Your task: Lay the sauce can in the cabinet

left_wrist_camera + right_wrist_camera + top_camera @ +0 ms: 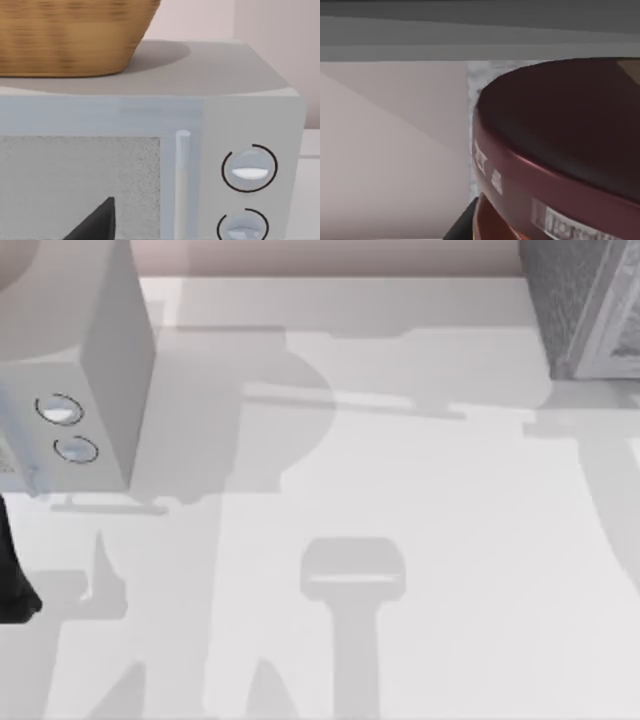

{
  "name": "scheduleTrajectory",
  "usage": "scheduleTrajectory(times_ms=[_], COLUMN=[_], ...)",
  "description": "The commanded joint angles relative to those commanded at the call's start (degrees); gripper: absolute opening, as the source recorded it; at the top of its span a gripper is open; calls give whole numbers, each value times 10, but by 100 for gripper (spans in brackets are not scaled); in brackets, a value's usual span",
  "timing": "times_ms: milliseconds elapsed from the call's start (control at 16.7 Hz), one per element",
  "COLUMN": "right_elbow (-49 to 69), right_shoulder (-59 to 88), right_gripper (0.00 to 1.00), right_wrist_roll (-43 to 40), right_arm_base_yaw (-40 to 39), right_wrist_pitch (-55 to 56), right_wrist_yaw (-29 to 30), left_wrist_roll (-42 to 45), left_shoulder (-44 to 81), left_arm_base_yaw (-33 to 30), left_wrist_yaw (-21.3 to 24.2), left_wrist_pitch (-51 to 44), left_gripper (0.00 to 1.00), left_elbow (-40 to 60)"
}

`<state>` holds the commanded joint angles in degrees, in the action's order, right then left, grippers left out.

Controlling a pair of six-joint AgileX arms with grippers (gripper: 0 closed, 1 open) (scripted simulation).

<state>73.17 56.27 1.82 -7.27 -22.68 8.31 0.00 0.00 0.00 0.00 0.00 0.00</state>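
Observation:
The sauce can (560,150) sits very close in the right wrist view, showing its dark maroon lid and a strip of orange label below it. My right gripper is shut on it, with one dark finger (462,226) against its side. A grey board and a speckled strip of the cabinet (476,100) lie just behind the can. In the top view the dark-grey speckled cabinet (585,300) stands at the far right corner. My left arm (12,575) stays at the table's left edge.
A pale box with two round knobs (100,370) stands at the far left. The left wrist view faces its front (250,110), with a wicker basket (70,35) on top and a dark part of my left gripper (97,222) low in front.

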Motion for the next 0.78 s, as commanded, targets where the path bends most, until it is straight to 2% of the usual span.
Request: scheduleTrajectory(times_ms=[420, 780], right_elbow=[280, 337], right_shoulder=[190, 212], right_gripper=[0, 0], right_wrist_roll=[-8, -7], right_arm_base_yaw=[-31, -37], right_wrist_pitch=[-72, -69], right_wrist_yaw=[24, 32], left_wrist_roll=[0, 0], left_shoulder=[0, 0], left_arm_base_yaw=[0, 0], left_wrist_yaw=[0, 0], left_wrist_pitch=[0, 0], left_gripper=[100, 100], left_elbow=[0, 0])
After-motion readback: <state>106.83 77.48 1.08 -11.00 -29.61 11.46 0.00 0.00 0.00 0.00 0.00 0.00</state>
